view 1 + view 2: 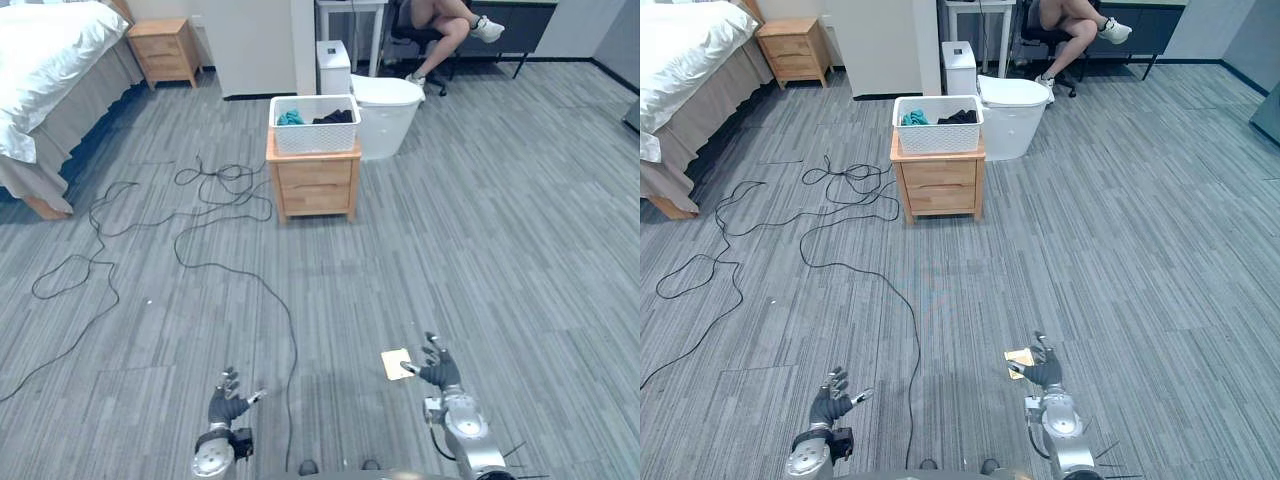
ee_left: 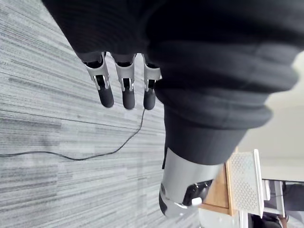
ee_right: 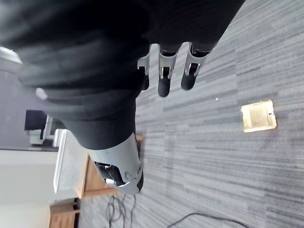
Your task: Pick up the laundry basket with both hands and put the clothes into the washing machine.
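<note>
Far ahead on the wooden table [image 1: 313, 183], white laundry basket [image 1: 314, 135] with clothes [image 1: 333, 117] inside: likely light, with stiff mesh walls; grasp the rim at opposite sides. Your left hand [image 1: 228, 405] and right hand [image 1: 438, 370] are well apart from it, fingers spread, empty.

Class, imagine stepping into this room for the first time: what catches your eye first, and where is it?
The white laundry basket of clothes stands out, set on a wooden nightstand mid-floor, with the white toilet just behind it. A bed lies far left and a person sits at the back. The left hand and right hand hang open in the foreground, well short of the basket.
</note>
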You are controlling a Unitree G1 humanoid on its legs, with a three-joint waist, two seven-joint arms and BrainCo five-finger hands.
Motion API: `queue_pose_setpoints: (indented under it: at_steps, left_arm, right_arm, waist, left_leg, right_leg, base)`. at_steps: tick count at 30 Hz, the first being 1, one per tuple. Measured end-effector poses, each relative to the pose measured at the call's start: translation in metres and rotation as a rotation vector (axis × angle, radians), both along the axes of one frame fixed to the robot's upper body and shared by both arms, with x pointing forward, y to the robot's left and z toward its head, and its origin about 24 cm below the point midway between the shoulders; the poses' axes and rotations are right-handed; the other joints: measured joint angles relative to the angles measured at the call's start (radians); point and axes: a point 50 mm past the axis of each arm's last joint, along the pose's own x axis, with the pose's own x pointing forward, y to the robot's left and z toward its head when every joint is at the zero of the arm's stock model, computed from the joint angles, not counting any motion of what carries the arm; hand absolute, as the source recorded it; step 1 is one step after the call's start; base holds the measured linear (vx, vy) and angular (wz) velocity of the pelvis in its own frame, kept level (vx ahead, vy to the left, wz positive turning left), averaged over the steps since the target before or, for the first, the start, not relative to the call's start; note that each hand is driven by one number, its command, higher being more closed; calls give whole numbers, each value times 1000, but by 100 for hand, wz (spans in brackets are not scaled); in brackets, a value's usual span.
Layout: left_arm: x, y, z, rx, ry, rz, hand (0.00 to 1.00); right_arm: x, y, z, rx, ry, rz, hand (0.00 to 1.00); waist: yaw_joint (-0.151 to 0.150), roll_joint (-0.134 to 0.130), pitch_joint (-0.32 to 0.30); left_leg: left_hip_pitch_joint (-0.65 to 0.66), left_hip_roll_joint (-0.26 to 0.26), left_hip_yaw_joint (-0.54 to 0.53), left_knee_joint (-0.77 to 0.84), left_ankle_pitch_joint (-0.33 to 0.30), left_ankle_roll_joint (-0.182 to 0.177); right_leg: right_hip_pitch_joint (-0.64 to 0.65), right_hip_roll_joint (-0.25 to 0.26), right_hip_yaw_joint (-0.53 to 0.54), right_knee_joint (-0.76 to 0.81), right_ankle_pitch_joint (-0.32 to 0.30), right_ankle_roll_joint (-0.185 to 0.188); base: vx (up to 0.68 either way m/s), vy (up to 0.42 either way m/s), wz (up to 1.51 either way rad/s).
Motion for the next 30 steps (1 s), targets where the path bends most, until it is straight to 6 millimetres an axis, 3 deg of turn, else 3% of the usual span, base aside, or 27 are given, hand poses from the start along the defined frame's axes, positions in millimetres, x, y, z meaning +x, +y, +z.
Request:
queue_pose_setpoints:
  at_steps: [7, 14, 26, 30]
  left_arm:
    - [-28, 7, -13, -5, 112, 50, 0]
    - [-37, 8, -18, -15, 154, 63, 0]
    - [-32, -5, -19, -58, 133, 49, 0]
    - [-26, -7, -14, -72, 91, 58, 0]
  right_arm:
    - [-38, -16, -26, 50, 159, -130, 0]
    - [-54, -25, -35, 105, 215, -242, 0]
    - [-49, -29, -32, 138, 187, -297, 0]
    - [-33, -22, -28, 155, 151, -280, 0]
  waist:
    - [-11, -14, -8]
    - [-15, -15, -10]
    - [-14, -10, -11]
    - [11, -4, -6]
  left_leg:
    - [4, 0, 0, -15, 4, -2]
    - [11, -1, 7, -35, 8, 2]
    - [-25, -1, 33, -34, -2, 6]
    - [-107, 5, 93, 86, -82, 26]
  right_leg:
    - [-3, -1, 2, 2, 0, 0]
    - [-2, 0, 4, -11, 0, 0]
    - [-37, 3, 29, -27, -3, 5]
    - [-105, 1, 91, 14, -9, 12]
  base:
    - [-64, -14, 1]
    - [-20, -7, -2]
    - [-2, -3, -5]
    - [3, 27, -48]
